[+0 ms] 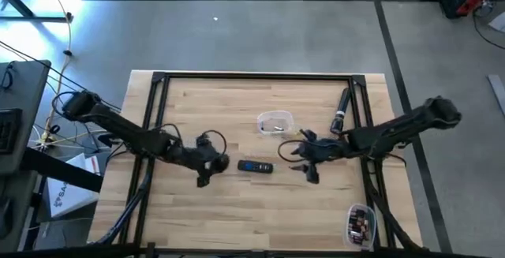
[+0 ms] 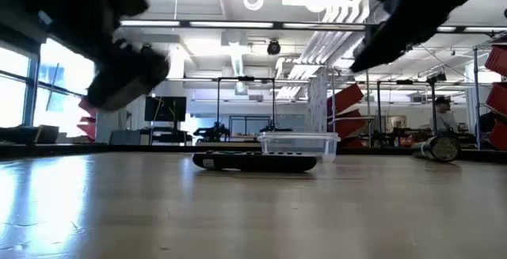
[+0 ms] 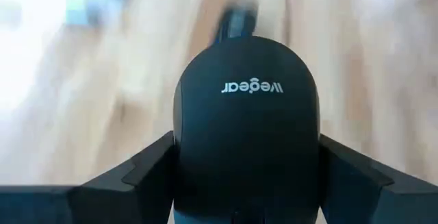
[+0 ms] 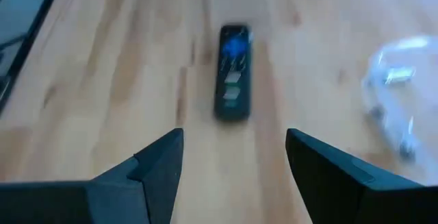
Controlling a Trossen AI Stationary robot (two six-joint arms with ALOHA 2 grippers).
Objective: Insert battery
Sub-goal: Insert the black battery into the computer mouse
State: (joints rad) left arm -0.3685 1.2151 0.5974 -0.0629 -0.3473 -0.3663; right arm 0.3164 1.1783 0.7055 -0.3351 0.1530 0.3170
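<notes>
**Left pincer clamped on mouse; right pincer open, facing remote**

My left pincer (image 1: 207, 166) is clamped on a black rounded piece (image 3: 245, 125) marked "wegear", by my judgement a computer mouse, just beside the remote (image 1: 256, 166) lying flat mid-surface (image 1: 237, 211). My right pincer (image 1: 306, 166) hovers with fingers (image 4: 154, 162) apart, facing the remote. No battery visible in either pincer. A clear container (image 1: 275, 121) sits near. Next: fetch a cell, approach level, align along the mouse's long axis.

Pale wooden table (image 1: 237, 108), clear plastic container (image 1: 275, 121), black remote (image 1: 256, 166)
</notes>
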